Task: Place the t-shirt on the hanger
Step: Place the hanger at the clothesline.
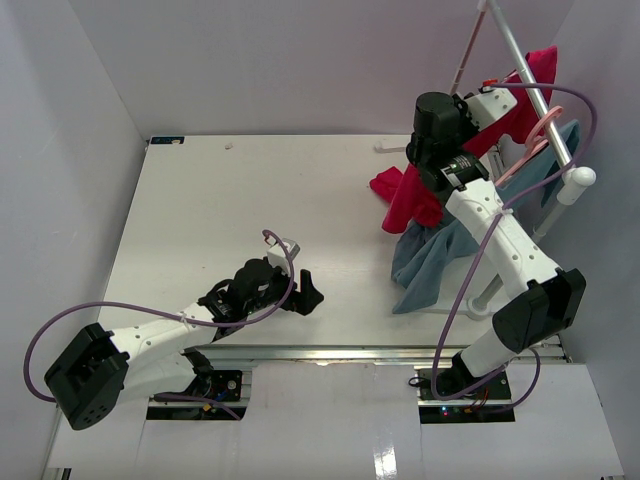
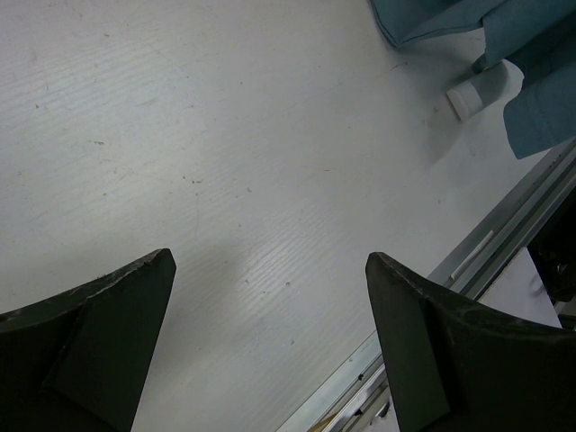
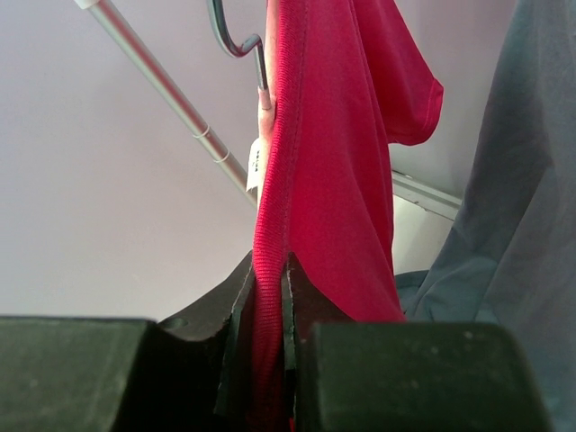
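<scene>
Over the white desk [image 1: 250, 200] my left tool [image 2: 270, 270] hovers, jaws spread wide, holding nothing. The crimson t-shirt [image 3: 333, 180] hangs by the rack pole [image 3: 162, 85], beside the teal garment [image 3: 522, 207]. My right tool [image 3: 268, 270] pinches its stitched edge narrowly. The hanger [image 3: 262, 90] pokes out above the cloth. The white label [image 3: 256, 165] carries print too small to read.

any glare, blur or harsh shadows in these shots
Left wrist view: a pale sheen on the table, the open left end effector dark and slightly soft. Right wrist view: t-shirt crisp and bright, the right end effector gripping it underexposed. Top external view: even light, only soft shadows.
</scene>
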Controlling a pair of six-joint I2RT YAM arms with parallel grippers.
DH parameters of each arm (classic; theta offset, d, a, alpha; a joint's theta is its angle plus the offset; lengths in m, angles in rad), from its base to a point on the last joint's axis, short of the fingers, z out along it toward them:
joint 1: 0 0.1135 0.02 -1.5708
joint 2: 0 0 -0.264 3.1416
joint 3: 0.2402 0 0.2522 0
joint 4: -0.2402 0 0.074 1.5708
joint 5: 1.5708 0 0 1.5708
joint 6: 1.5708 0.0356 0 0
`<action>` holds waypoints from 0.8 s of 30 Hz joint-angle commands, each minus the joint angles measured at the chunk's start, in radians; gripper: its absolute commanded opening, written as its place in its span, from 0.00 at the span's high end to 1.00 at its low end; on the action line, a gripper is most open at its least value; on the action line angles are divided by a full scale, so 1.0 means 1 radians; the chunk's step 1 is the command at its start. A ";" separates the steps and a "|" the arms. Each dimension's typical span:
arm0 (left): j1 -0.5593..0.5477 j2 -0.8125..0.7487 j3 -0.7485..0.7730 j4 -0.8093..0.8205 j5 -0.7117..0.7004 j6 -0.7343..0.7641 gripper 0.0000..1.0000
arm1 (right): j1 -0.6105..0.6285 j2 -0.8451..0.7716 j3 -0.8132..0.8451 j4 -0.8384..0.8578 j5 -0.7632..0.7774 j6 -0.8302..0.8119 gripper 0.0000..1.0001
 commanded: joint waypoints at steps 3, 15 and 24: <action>-0.006 -0.011 0.019 0.022 0.016 0.001 0.02 | -0.002 0.013 0.106 0.100 0.084 -0.004 0.92; -0.006 0.008 0.021 0.033 0.033 -0.002 0.02 | -0.059 -0.016 0.064 0.100 0.079 0.082 0.92; -0.010 0.004 0.019 0.036 0.042 -0.002 0.02 | -0.078 -0.013 0.049 0.059 0.075 0.138 0.92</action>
